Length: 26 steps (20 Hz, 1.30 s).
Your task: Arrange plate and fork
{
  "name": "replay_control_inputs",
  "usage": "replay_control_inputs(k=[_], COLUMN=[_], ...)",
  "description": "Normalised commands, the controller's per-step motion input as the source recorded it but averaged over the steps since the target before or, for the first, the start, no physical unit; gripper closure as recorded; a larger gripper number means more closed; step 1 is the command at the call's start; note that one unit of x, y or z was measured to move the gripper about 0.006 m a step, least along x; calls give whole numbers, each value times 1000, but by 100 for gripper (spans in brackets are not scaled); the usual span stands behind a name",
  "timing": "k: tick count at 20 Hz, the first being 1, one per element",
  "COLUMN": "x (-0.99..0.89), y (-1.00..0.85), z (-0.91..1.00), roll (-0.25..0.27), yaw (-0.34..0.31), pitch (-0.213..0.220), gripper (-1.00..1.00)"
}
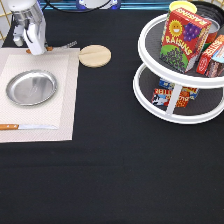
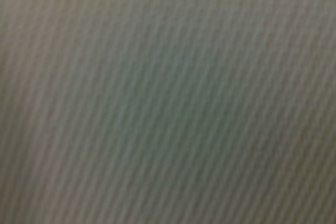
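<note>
The shiny silver plate (image 1: 31,87) lies on a pale placemat (image 1: 64,102) at the exterior view's left. My gripper (image 1: 32,48) is low over the mat's top edge, just above the plate, shut on the fork (image 1: 59,47). The fork's brown-orange handle sits at the fingers and its silver tines point toward the exterior view's right, reaching almost to the wooden disc. The fork lies nearly flat at the mat's edge. Only the mat's ribbed weave (image 2: 168,112) fills the wrist view from very close.
A wooden-handled knife (image 1: 27,126) lies along the mat's bottom edge. A round pale wooden disc (image 1: 95,55) sits right of the mat. A white two-tier turntable (image 1: 176,111) with a raisins box (image 1: 182,40) and other packets stands at the right.
</note>
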Motion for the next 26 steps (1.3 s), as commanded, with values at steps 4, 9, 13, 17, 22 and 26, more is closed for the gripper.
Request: replay_control_inputs(k=[4,9,13,17,22,26], x=[165,361,694,758,507,169], y=[-836,-751,-397,-239,-75,-106], z=[108,78,334,390,118,-84], roll=[81,52,0,0,13,36], yaw=[0,7,0,3,66,105], pitch=[142,138,200,203,189,77], gripper=[100,100,100,100,100,100])
